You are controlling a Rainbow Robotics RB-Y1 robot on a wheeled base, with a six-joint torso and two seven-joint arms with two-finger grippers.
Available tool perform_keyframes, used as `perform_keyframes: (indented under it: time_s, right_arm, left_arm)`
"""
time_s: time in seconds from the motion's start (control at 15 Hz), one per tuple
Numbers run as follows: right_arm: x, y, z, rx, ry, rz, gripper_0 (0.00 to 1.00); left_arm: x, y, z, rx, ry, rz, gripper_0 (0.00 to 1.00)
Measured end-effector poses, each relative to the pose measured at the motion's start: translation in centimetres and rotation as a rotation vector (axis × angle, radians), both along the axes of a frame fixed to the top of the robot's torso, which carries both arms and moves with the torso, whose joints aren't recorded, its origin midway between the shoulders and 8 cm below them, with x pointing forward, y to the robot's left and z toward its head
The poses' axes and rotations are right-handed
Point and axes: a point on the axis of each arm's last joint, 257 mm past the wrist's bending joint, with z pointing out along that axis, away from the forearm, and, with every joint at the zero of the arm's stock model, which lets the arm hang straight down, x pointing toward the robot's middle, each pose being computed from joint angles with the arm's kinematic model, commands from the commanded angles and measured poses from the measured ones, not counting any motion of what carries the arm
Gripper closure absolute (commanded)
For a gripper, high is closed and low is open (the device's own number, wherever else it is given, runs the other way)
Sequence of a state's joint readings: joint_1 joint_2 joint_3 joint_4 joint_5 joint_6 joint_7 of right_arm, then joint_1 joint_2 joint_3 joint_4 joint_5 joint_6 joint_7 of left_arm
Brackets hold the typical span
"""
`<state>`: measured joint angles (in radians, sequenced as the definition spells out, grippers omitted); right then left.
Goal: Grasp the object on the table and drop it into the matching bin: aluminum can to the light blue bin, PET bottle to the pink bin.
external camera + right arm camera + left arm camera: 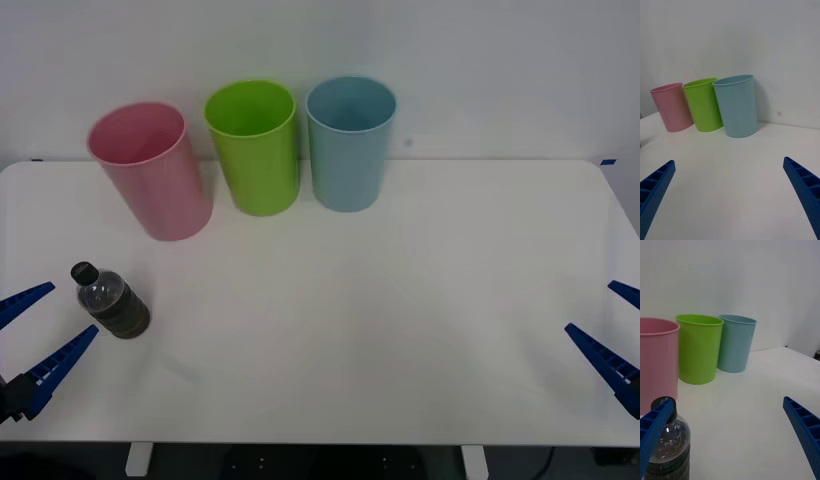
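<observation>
The PET bottle (112, 304) is small and clear, with a black cap and a dark label, and it stands upright at the left of the white table (400, 300). My left gripper (74, 309) is open just to its left, close to it and not touching. In the left wrist view the bottle (673, 442) sits beside one blue finger of the open left gripper (727, 401). The pink bin (150, 172) stands at the back left, behind the bottle. The light blue bin (350, 142) stands further right. My right gripper (590, 306) is open at the table's right edge.
A lime green bin (253, 148) stands between the pink and light blue bins, all three in a row near the back wall. From the right wrist, the light blue bin (736, 107) is the nearest of the row.
</observation>
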<state>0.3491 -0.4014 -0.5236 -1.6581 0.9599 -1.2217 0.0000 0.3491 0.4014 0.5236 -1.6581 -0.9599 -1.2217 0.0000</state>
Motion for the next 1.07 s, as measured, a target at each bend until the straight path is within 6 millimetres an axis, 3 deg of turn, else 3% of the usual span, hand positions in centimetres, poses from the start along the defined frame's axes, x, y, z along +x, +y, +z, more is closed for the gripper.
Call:
perform_keyframes:
  time_s: [0.53,0.73,1.07]
  right_arm:
    - [0.0,0.0,0.0,0.0,0.0,0.0,0.0]
    - [0.0,0.0,0.0,0.0,0.0,0.0,0.0]
    - [0.0,0.0,0.0,0.0,0.0,0.0,0.0]
  left_arm:
    - [0.2,0.1,-0.3,-0.03,0.012,0.005,0.0]
    - [0.4,1.6,-0.8,-0.028,0.029,0.055,0.0]
    - [0.7,6.3,-2.9,-0.032,0.091,0.157,0.0]
